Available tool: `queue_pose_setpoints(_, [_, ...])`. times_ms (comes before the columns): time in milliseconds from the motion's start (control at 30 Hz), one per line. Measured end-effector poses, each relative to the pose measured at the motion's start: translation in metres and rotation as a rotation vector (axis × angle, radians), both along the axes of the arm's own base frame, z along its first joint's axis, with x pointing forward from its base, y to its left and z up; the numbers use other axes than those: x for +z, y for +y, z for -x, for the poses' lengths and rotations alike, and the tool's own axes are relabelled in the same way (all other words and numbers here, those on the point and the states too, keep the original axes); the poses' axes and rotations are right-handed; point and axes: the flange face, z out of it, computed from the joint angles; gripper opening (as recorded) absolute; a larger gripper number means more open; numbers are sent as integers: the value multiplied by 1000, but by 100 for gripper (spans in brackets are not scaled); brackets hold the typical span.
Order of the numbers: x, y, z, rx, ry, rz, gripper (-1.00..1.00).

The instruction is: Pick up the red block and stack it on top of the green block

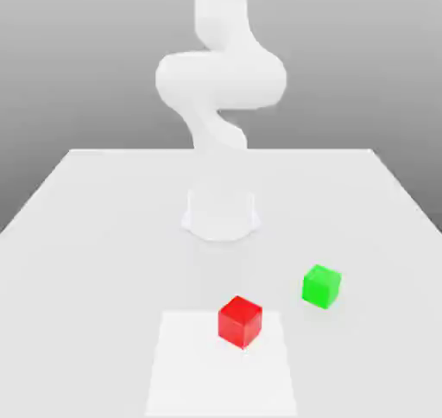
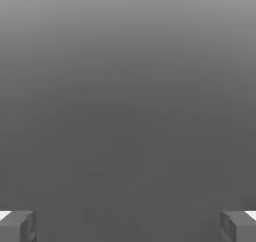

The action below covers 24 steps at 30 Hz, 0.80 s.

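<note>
While the claw [image 2: 128, 227] gapes, both cubes [image 1: 240, 322] sit apart.

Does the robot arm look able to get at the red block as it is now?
Probably yes: the red block sits apart from the green block, and the jaws stand open.

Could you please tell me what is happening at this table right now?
A robot arm stands at the table, handling nothing yet; its pincer is open and empty. The red block rests on the white patch, and the green block sits apart from it, with nothing stacked on top.
</note>
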Motion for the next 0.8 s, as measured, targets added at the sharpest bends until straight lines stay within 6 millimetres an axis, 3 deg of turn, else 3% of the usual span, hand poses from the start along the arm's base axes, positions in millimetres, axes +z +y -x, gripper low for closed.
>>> queue_pose_setpoints(133, [-99,4,-39,150,145,71,0])
queue_pose_setpoints(300, [-224,16,-53,349,318,157,0])
queue_pose_setpoints(433, [-325,26,-38,529,462,230,0])
queue_pose_setpoints(567, [-427,32,6,740,621,309,0])
queue_pose_setpoints(633, [-457,32,16,788,653,325,0])
queue_pose_setpoints(800, [-505,32,20,802,664,330,0])
